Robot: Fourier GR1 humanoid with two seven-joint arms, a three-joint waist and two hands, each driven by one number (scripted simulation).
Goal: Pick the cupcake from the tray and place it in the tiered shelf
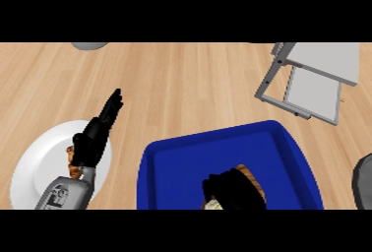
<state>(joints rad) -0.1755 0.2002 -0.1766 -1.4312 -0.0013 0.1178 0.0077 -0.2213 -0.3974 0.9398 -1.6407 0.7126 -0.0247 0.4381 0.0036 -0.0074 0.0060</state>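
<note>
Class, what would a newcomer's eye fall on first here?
The bright blue tray at lower centre, where the right hand curls over the cupcake. Next, the white plate at left under the open left hand, and the grey tiered shelf upper right.

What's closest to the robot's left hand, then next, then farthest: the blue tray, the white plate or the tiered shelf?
1. white plate: right under the left hand, at the left.
2. blue tray: next to it, lower middle.
3. tiered shelf: far off, upper right.
</note>
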